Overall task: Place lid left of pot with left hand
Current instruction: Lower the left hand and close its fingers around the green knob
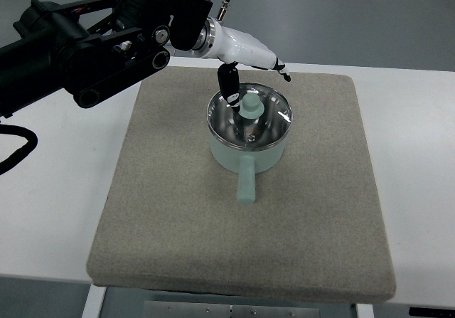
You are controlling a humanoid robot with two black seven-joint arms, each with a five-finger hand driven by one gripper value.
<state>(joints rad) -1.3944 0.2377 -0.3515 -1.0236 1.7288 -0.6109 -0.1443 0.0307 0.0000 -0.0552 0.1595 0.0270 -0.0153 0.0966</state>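
— Where do we have the pot [250, 153]?

— It stands on the grey mat [178, 211] that covers most of the white desk [57, 211], a little toward the mat's far edge and about midway between its left and right edges. Its handle [246, 181] points toward the near edge.

— And the lid [250, 117]?

— We see it on the pot, a glass lid with a pale green knob [249, 106] at its middle. It sits level on the rim.

— What is our left hand [238, 83] doing?

— The arm comes in from the far left corner, black at the forearm and white at the hand. The hand sits over the far side of the lid, with dark fingers [228, 85] reaching down to the knob's left side. They touch or nearly touch it; they have not closed around it.

— And the mat left of the pot?

— Bare fabric, as far as we see.
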